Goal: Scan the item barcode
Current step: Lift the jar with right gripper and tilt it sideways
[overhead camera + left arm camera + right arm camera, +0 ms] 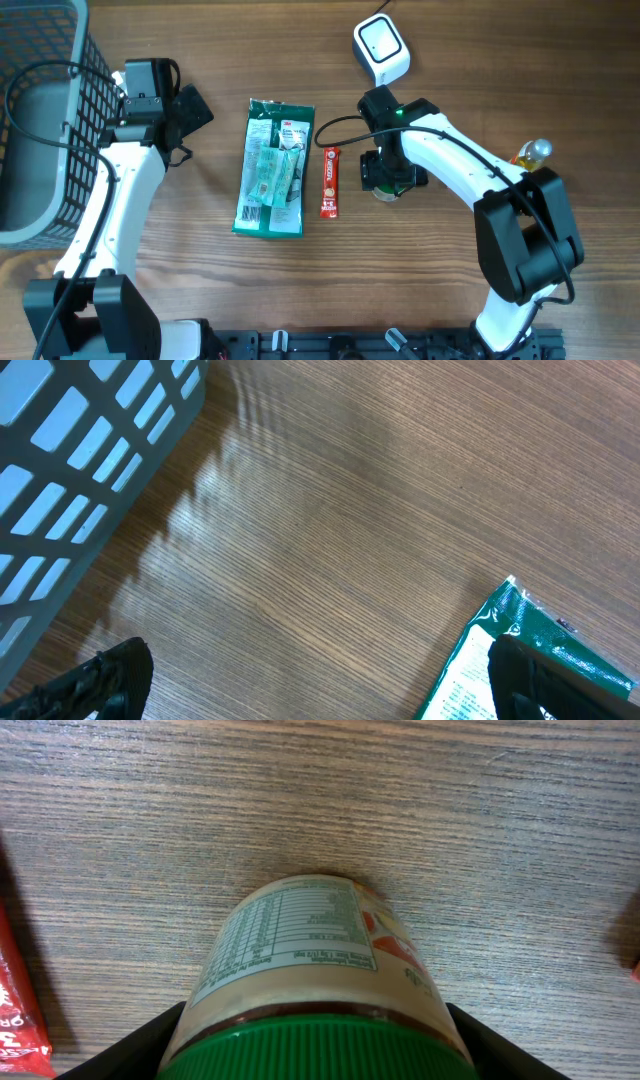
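Jar [310,955]: green screw lid, pale label w/ nutrition table, red pic on one side. Lid end toward wrist cam, base on tabletop [500,820], btwn right hand [315,1045] fingers. Scanner [382,48]: white, rounded-square, near far edge, apart from jar.

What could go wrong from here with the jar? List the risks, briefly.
1. The right gripper straddles the jar near its green lid; whether it grips firmly is unclear, so the round jar may slip or tilt on lifting.
2. The red coffee stick lies close beside the jar and could be knocked.
3. Only the nutrition panel shows, no barcode; the scanner may read nothing unless the jar is turned.
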### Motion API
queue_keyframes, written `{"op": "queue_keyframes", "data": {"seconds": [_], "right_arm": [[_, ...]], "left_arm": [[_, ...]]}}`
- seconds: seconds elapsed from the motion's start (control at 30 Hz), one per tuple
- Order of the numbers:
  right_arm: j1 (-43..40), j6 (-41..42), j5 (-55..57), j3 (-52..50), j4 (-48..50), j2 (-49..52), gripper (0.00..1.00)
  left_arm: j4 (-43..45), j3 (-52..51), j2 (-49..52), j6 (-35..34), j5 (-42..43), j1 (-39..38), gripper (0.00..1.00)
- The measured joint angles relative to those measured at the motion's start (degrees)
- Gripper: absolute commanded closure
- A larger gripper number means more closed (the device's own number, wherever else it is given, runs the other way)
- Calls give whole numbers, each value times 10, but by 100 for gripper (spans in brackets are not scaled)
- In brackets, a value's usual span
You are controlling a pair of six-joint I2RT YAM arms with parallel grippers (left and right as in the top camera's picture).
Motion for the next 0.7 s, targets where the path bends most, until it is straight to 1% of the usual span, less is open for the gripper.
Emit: {"op": "queue_keyframes", "data": {"seconds": [0.2, 0.23, 0.3, 0.5, 0.53, 0.7], "right_arm": [[0, 0, 0, -4, 9, 0, 25], [0, 0, 0, -12, 20, 0, 28], [0, 0, 0, -25, 28, 2, 30], [0, 0, 0, -26, 27, 2, 43], [0, 0, 0, -24, 25, 2, 43], [-3, 8, -20, 7, -20, 2, 57]], "left_arm": [[0, 0, 0, 0, 0, 0, 0], [0, 0, 0, 0, 0, 0, 0], [0, 0, 0, 0, 0, 0, 0], [0, 0, 0, 0, 0, 0, 0], [0, 0, 0, 0, 0, 0, 0], [0, 0, 0, 0, 0, 0, 0]]}}
